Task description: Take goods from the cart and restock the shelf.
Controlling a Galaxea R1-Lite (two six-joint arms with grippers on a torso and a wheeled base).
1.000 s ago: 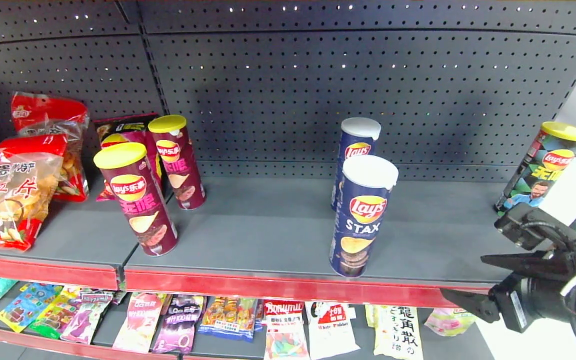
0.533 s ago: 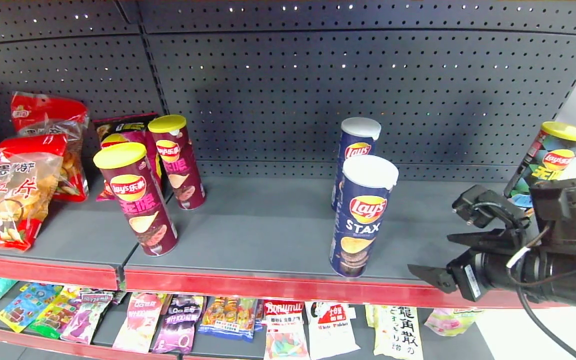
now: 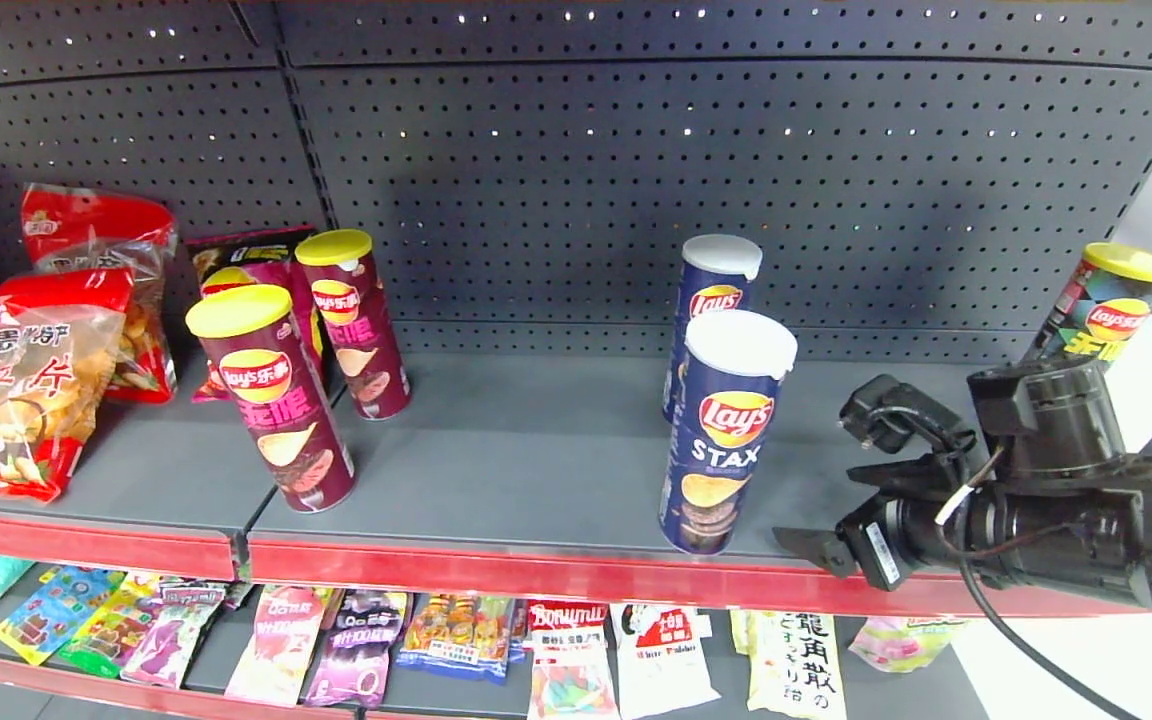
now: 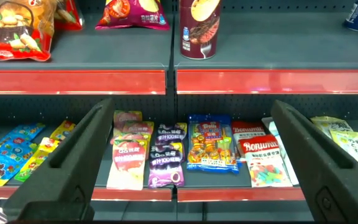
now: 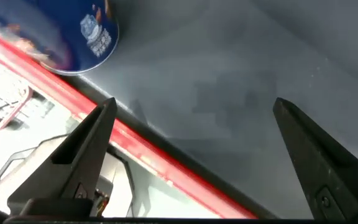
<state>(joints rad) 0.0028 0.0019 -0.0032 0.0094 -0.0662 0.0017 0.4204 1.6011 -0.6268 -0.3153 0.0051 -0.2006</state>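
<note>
My right gripper (image 3: 841,508) hangs open and empty at the shelf's (image 3: 536,450) red front edge, just right of the front blue chip can (image 3: 726,430). A second blue can (image 3: 714,290) stands behind that one. In the right wrist view the open gripper (image 5: 191,143) frames bare grey shelf (image 5: 229,93), with the blue can's base (image 5: 79,37) off to one side. A green chip can (image 3: 1106,300) stands at the far right, partly behind the arm. My left gripper (image 4: 194,162) is open and empty, facing the lower shelf's snack packets (image 4: 166,155).
Two maroon chip cans (image 3: 271,395) (image 3: 354,320) stand on the left, beside red snack bags (image 3: 36,380). Bare shelf lies between the maroon and blue cans. The lower shelf (image 3: 436,640) holds several flat snack packets. A perforated back panel (image 3: 636,180) closes the rear.
My right arm has moved left, from the view's right edge to the shelf front beside the blue can, and now covers the green can's lower part. The cans have not moved.
</note>
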